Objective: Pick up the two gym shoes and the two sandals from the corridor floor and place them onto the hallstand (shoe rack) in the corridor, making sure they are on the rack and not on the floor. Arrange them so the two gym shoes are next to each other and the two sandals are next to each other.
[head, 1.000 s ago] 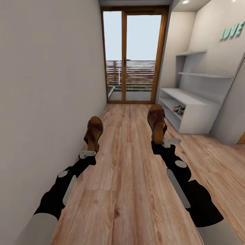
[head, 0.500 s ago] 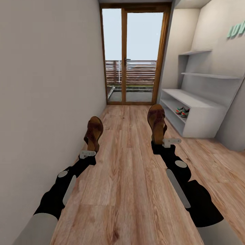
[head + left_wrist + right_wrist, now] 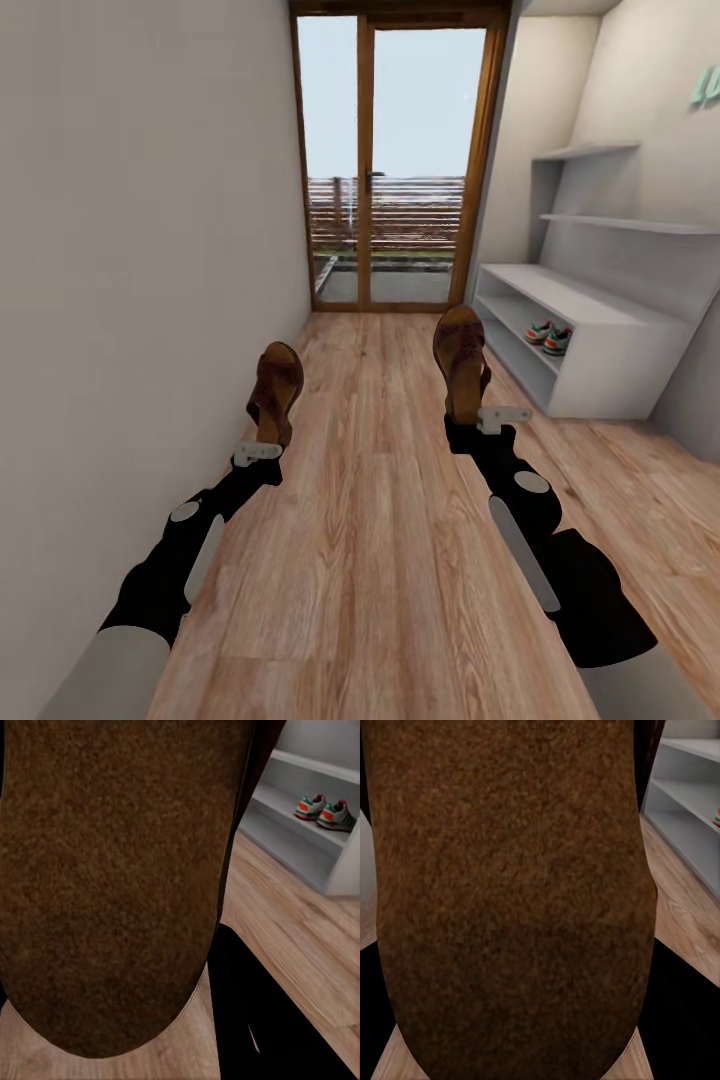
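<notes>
Carrying one sandal [image 3: 275, 388] upright in my left tool [image 3: 258, 452] and the other sandal [image 3: 461, 362] in my right tool [image 3: 497, 415], both clenched, I see the hallstand [image 3: 600, 345] ahead, nearer the right arm.

- A glass double door [image 3: 388, 160] with a brown wooden frame stands at the far end of the corridor.
- Through the glass, a balcony railing [image 3: 385, 212] of horizontal slats runs across, with pale sky above it.
- A plain light wall [image 3: 140, 250] lines the left side.
- Pale green lettering [image 3: 706, 88] sits high on the right-hand wall, cut off by the picture's edge.
</notes>
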